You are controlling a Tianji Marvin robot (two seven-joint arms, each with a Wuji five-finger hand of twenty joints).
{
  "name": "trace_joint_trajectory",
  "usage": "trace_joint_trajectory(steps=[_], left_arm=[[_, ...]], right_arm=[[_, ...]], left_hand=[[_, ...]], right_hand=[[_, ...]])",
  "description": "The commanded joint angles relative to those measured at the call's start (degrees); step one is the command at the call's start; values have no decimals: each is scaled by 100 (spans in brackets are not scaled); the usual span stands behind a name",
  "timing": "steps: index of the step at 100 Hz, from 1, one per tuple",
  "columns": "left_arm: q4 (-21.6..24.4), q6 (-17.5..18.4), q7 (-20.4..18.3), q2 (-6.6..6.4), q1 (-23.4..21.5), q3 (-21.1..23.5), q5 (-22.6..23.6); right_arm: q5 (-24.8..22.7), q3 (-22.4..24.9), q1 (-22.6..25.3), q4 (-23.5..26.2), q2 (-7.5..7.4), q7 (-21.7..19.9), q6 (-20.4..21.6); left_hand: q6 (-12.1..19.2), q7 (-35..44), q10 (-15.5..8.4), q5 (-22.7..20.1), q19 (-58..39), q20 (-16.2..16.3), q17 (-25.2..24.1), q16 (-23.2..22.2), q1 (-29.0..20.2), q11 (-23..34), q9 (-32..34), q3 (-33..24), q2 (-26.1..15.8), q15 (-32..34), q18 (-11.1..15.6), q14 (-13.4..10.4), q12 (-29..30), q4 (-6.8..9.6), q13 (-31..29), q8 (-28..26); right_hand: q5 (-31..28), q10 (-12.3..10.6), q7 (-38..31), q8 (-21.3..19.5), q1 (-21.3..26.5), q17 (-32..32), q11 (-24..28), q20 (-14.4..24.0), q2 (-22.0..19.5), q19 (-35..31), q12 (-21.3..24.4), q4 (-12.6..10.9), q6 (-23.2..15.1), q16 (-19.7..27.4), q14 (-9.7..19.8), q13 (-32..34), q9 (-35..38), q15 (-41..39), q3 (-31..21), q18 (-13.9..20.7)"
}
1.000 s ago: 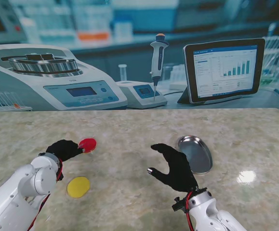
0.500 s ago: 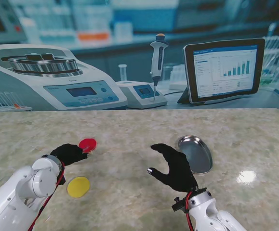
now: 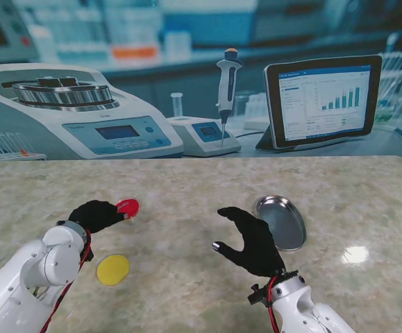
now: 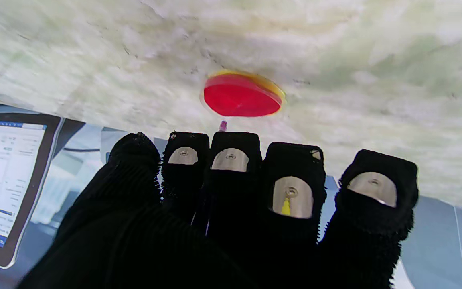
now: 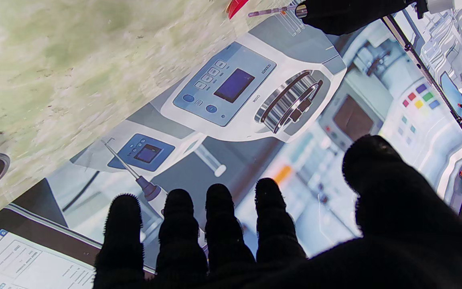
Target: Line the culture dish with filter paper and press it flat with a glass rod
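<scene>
Left hand (image 3: 95,214) fingers curled together around a thin rod (image 5: 273,10), its tip showing near the red disc (image 3: 127,206); rod is barely visible from the stand, clearer from the right wrist camera. Red disc lies flat on the marble table (image 3: 187,187), just beside the left fingertips (image 4: 229,159), with a yellow edge under it in the left wrist view, possibly a second sheet. Yellow disc (image 3: 112,269) sits nearer to me, apart from the red one. Right hand (image 3: 253,241) hovers with fingers spread, holding nothing, just left of the metal dish (image 3: 282,222).
</scene>
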State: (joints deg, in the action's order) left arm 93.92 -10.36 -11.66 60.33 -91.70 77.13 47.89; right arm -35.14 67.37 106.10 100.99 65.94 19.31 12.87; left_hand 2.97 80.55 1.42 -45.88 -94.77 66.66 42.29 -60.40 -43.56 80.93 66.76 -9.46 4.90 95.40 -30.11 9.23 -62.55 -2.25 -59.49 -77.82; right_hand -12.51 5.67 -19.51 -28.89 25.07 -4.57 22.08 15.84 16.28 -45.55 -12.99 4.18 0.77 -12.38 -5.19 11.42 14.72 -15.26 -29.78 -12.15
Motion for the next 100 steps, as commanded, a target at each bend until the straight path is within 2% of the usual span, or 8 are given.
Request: trace_joint_trajectory(steps=[1, 18, 44, 100], left_arm=[[-19, -2, -16, 11, 24, 17, 52], [-188, -152, -84, -6, 153, -82, 149], [-387, -269, -267, -33, 293, -254, 37], [-6, -193, -961, -122, 164, -207, -270]], right_arm=[[14, -17, 42, 36, 27, 4, -25], [16, -20, 39, 35, 27, 4, -21], [25, -20, 40, 40, 28, 1, -37], [20, -12, 49, 50, 30, 12, -39]], left_hand=[[-488, 287, -714, -156, -560, -158, 137, 54, -88, 375, 277, 85, -137, 386, -192, -256, 26, 100, -276, -147], [-482, 285, -714, -149, -561, -162, 137, 56, -84, 375, 277, 93, -143, 386, -187, -257, 26, 99, -275, -148], [-492, 286, -714, -156, -568, -173, 149, 60, -90, 374, 278, 96, -142, 382, -179, -269, 27, 102, -272, -149], [-486, 304, -736, -181, -626, -214, 229, 87, -95, 398, 329, 113, -157, 426, -176, -291, 40, 112, -334, -151]], right_hand=[[104, -1, -28, 68, 3, -23, 28, -64, -148, -93, 7, -104, 49, 93, 179, -184, -65, 109, -16, 172], [105, -2, -26, 69, 3, -23, 33, -64, -150, -93, 4, -104, 48, 92, 177, -181, -58, 107, -16, 172], [107, -4, -27, 67, 6, -22, 34, -64, -149, -93, 4, -105, 36, 92, 180, -181, -62, 105, -17, 173], [106, -2, -28, 67, 8, -24, 31, -64, -147, -92, 6, -105, 46, 94, 176, -185, -67, 108, -10, 179]])
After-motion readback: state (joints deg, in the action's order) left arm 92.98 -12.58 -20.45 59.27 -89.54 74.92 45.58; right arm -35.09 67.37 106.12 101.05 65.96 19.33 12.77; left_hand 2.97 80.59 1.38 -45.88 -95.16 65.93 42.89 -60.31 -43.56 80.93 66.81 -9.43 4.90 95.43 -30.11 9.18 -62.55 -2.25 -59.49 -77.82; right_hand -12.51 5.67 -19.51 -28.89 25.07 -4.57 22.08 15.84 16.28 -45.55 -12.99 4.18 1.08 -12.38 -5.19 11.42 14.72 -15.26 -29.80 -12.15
